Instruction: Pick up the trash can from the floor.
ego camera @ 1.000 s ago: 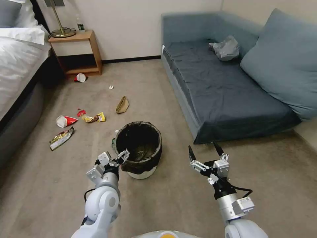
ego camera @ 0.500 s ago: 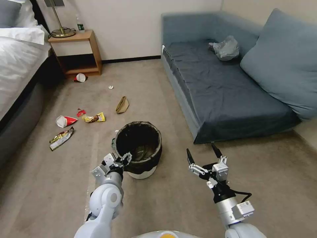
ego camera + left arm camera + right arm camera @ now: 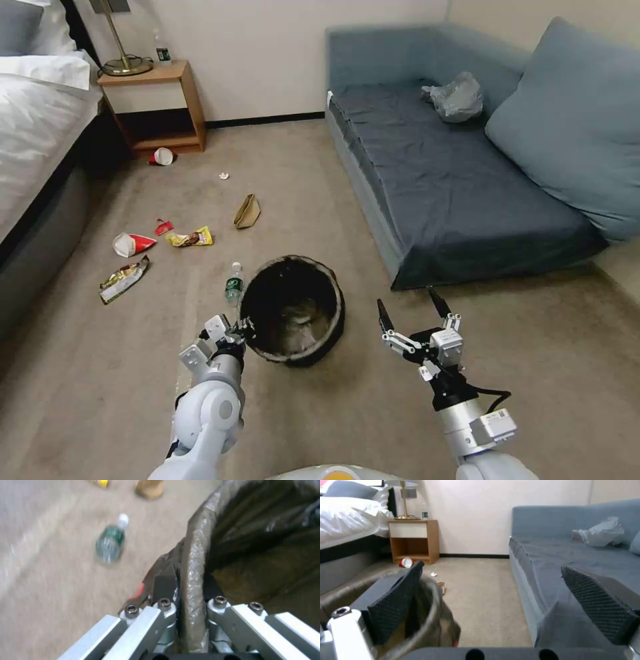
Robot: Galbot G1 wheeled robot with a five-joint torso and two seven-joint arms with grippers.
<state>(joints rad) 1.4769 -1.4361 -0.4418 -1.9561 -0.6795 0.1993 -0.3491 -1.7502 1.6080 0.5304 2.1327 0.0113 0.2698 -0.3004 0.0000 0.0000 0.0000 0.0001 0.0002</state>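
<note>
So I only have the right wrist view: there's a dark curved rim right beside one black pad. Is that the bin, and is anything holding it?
Observer: Yes, that's the trash can. The left gripper is clamped on its near rim, one finger inside and one outside the black liner.
Operator: Is it standing flat?
Observer: No. From the head view it is tipped, with its mouth facing the camera. I cannot tell whether it is clear of the floor.
Operator: And the arm I'm looking from?
Observer: The right gripper hangs open to the can's right, apart from it.
Operator: Anything else nearby?
Observer: A plastic bottle with a green label lies on the carpet just left of the can.
</note>
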